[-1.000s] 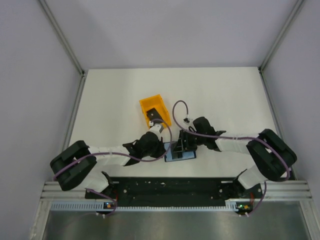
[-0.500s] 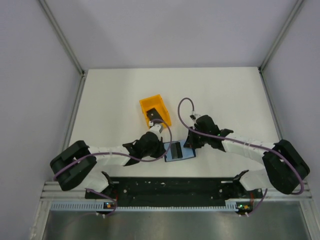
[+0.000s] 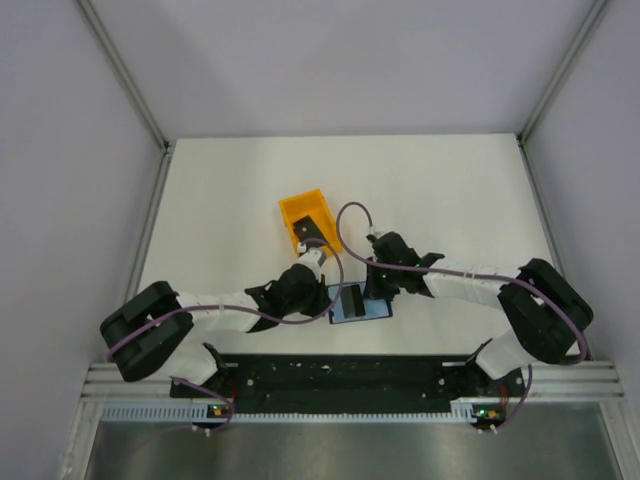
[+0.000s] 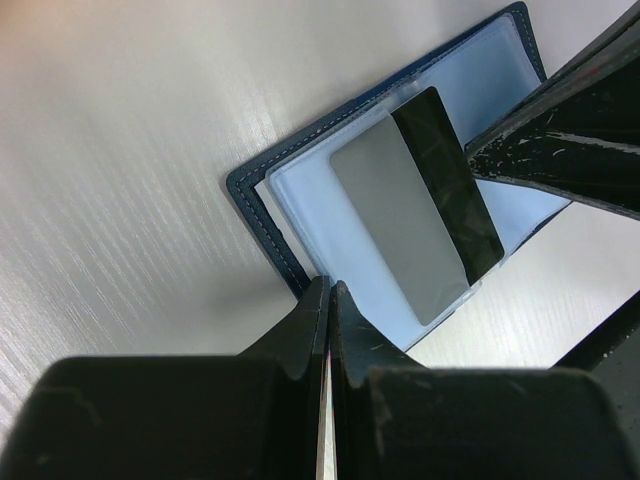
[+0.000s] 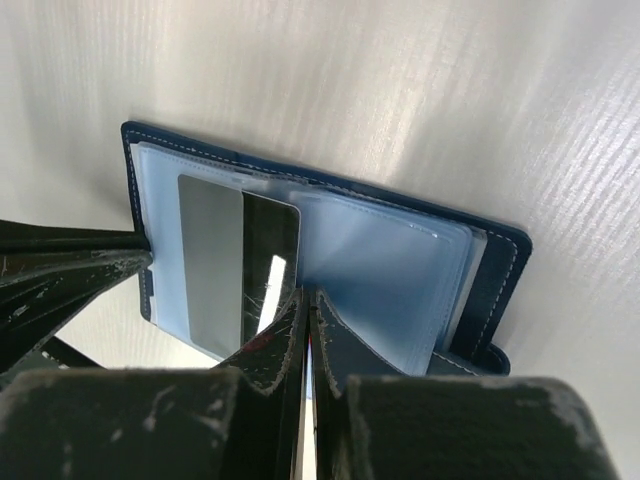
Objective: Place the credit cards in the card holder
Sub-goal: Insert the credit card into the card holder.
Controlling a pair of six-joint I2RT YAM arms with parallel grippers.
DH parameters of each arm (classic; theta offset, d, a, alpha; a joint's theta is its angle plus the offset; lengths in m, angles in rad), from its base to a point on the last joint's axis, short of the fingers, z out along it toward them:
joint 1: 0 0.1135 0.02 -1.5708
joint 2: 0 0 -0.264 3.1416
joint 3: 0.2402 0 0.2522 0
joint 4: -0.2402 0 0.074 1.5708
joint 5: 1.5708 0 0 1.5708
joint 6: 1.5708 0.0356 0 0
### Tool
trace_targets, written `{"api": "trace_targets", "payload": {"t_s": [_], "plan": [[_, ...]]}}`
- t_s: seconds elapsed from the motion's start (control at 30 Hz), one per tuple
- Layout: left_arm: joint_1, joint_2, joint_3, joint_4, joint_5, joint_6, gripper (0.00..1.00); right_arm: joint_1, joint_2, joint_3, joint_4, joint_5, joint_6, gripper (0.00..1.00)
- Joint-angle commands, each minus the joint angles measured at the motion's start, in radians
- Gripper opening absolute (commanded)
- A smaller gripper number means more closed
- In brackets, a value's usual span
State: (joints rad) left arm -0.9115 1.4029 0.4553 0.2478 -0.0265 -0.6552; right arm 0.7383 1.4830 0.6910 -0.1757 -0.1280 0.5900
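The card holder (image 3: 372, 310) lies open on the table, navy outside (image 4: 262, 212) and light blue inside (image 5: 390, 270). One black credit card (image 3: 352, 298) lies flat on its left page; part of it looks grey under the clear sleeve and part is bare black (image 4: 447, 185) (image 5: 268, 262). My left gripper (image 3: 322, 296) is shut, its tips (image 4: 330, 290) at the holder's left edge with nothing between them. My right gripper (image 3: 376, 288) is shut and empty too, its tips (image 5: 305, 297) over the middle fold beside the card's edge.
An orange bin (image 3: 318, 208) stands just behind the left gripper, with something dark and flat (image 3: 304, 231) in it. The black rail (image 3: 340, 375) with the arm bases runs along the near edge. Grey walls close in the table on three sides.
The right gripper has shut. It pulled back to the right off the card holder, then came back over its middle. The card now lies flat on the left page. The left arm stayed still.
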Motion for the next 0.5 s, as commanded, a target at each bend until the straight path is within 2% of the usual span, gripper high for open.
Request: {"api": "trace_targets", "payload": {"t_s": [0.0, 0.47], "plan": [[-0.001, 0.004, -0.030, -0.044, -0.013, 0.009, 0.00, 0.035, 0.051, 0.050, -0.002, 0.030, 0.005, 0.00], [-0.001, 0.004, -0.033, -0.039, -0.012, 0.005, 0.00, 0.052, 0.082, 0.044, 0.127, -0.163, 0.031, 0.00]]}}
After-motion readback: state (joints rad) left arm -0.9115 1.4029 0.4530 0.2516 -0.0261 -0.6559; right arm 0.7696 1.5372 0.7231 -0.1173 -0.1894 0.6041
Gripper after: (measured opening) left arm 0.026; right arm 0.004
